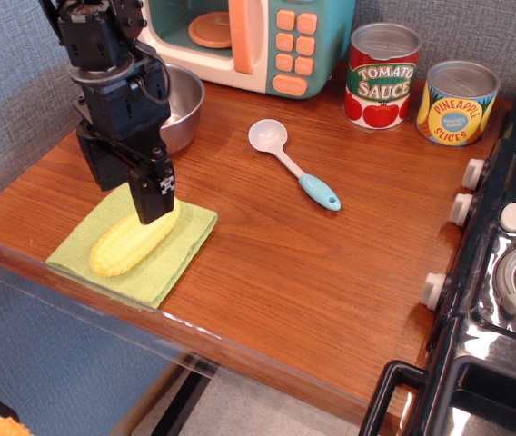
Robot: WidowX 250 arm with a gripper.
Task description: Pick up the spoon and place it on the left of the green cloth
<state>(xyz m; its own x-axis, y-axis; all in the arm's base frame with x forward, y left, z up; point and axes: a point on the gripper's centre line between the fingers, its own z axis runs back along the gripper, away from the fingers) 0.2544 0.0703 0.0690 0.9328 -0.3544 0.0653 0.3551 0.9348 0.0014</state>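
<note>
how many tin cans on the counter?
2. The red tomato sauce can stands at the back, right of the toy microwave; the yellow pineapple slices can stands beside it, nearer the stove.

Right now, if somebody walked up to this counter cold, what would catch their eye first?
Probably the black end effector hanging low at the left, right over the yellow toy corn that lies on the green cloth by the front edge. Next, the spoon lying alone mid-counter, its blue handle pointing toward the stove. Behind it stand a tomato sauce can and a pineapple slices can.
</note>
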